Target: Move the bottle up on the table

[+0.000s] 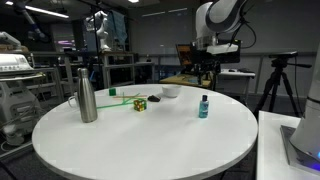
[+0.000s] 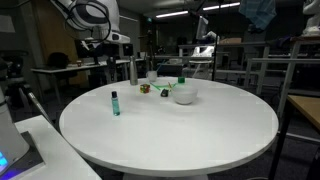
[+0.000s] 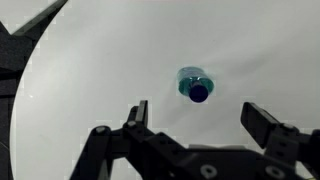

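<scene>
The small teal-blue bottle (image 1: 204, 106) with a dark cap stands upright on the round white table (image 1: 150, 145), toward its near side. It shows in both exterior views (image 2: 115, 102). In the wrist view I look straight down on its cap (image 3: 195, 86). My gripper (image 3: 200, 117) is open and empty, high above the table, and the bottle shows just beyond the gap between the fingers. The arm (image 1: 216, 25) hangs over the table above the bottle.
A tall brushed-steel flask (image 1: 87, 95) stands on the table. A coloured cube (image 1: 140, 103), a white bowl (image 1: 170, 91) and a small green item (image 1: 112, 92) lie toward the far edge. Lab equipment and a tripod (image 1: 278, 85) surround the table.
</scene>
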Motion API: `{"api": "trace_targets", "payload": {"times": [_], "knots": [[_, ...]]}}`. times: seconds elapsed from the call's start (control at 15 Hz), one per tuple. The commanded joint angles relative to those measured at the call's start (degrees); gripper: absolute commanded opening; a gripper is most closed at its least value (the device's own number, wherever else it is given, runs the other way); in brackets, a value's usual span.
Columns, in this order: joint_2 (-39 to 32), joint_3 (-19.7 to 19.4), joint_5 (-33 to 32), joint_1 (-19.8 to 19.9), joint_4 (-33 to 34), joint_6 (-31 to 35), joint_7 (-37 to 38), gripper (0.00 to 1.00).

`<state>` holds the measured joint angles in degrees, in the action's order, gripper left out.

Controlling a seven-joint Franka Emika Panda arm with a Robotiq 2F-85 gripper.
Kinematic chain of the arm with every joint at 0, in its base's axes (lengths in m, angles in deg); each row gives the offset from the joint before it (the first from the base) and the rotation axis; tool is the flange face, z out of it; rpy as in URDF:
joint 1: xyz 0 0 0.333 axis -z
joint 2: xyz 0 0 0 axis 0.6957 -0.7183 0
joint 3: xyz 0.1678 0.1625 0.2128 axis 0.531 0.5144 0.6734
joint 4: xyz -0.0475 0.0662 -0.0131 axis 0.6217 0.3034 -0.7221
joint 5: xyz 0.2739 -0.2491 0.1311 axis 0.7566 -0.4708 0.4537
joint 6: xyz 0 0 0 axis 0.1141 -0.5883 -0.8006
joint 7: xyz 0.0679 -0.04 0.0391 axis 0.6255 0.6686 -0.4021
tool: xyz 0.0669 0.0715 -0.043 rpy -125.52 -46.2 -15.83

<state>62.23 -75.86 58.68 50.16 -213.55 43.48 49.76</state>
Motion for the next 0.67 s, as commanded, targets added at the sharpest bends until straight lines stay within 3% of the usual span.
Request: {"api": "trace_targets", "payload": {"times": [0.0,0.6], "knots": [[-1.03,-1.11,0.7,0.05,-1.42,3.68,-2.35,1.0],[-4.46,-1.64,3.25,-1.05,-2.44,6.55,-5.13,1.0]]}}
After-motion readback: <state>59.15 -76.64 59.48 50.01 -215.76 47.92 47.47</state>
